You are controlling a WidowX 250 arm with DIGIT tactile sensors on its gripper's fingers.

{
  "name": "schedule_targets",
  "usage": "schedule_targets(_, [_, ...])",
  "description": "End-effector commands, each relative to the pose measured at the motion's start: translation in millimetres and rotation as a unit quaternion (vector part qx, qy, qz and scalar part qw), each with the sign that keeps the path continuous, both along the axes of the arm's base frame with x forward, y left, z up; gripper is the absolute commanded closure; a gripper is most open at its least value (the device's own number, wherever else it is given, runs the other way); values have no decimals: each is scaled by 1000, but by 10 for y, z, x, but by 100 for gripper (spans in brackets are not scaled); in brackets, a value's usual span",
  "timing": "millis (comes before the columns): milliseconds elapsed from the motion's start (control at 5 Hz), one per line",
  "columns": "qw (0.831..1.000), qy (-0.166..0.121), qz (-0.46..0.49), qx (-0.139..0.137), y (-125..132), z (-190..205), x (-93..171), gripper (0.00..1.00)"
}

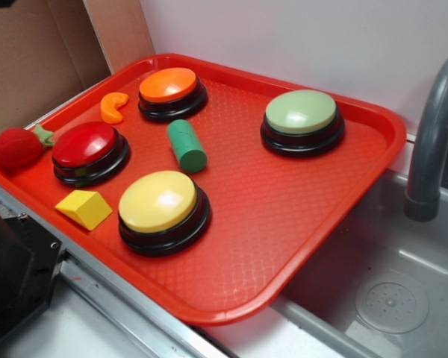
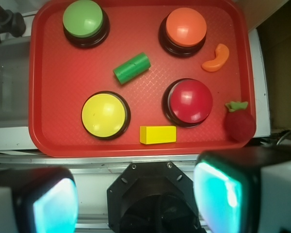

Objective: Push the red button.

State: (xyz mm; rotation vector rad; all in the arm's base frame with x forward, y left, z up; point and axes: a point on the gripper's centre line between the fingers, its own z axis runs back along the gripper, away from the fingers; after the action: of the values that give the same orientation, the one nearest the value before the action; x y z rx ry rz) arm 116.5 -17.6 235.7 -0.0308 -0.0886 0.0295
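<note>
The red button [image 1: 89, 148], a glossy dark-red dome on a black base, sits at the left side of the red tray [image 1: 299, 246]. In the wrist view the red button [image 2: 189, 101] lies right of centre on the tray [image 2: 43, 97]. My gripper [image 2: 136, 199] hangs high above the table's front edge, short of the tray. Its jaws stand wide apart with nothing between them, and the teal pads [image 2: 218, 194] face each other. The gripper itself does not show in the exterior view.
On the tray are an orange button [image 1: 170, 88], a green button [image 1: 302, 115], a yellow button [image 1: 160, 205], a green cylinder [image 1: 187, 146], a yellow wedge [image 1: 84, 208] and an orange crescent [image 1: 113, 107]. A fuzzy red ball [image 1: 16, 146] rests at the left rim. A sink with faucet [image 1: 429, 142] lies to the right.
</note>
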Motion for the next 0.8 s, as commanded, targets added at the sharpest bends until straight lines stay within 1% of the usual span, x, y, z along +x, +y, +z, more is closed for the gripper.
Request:
schedule_targets(0, [1000,0,0,0,0,0,0,0])
schedule_targets(200, [996,62,-36,58,174,-466,285,0])
schedule_targets(400, [991,72,-39,102,505,-733,590,0])
schedule_targets(600, [988,77,-30,129,762,-1098,657,0])
